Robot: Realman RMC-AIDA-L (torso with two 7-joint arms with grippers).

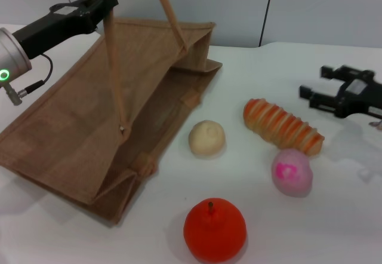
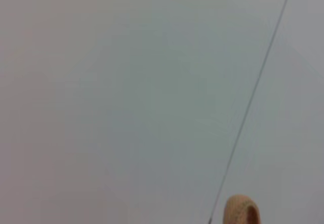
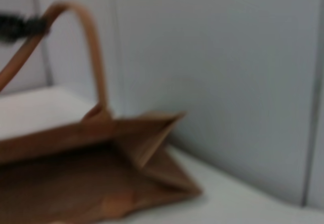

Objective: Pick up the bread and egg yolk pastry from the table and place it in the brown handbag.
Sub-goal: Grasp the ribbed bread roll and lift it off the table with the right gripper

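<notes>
Brown handbag (image 1: 89, 126) lay on its side at the left of the white table (image 1: 334, 216), mouth facing the loose items. The left gripper (image 1: 102, 4) was clamped on the handle (image 1: 113, 67), lifting the upper side so the mouth stood open. The egg yolk pastry (image 1: 207, 137) sat just outside the mouth, well apart from both grippers. A red-orange fruit (image 1: 215, 229) lay nearer the front edge. The bread (image 1: 283, 126) lay diagonally right of the pastry, with a pink ball (image 1: 292, 172) just beside its nearer end. The right gripper (image 1: 316, 86), fingers spread wide and holding nothing, hovered beyond and to the right of the bread, near it but not touching.
</notes>
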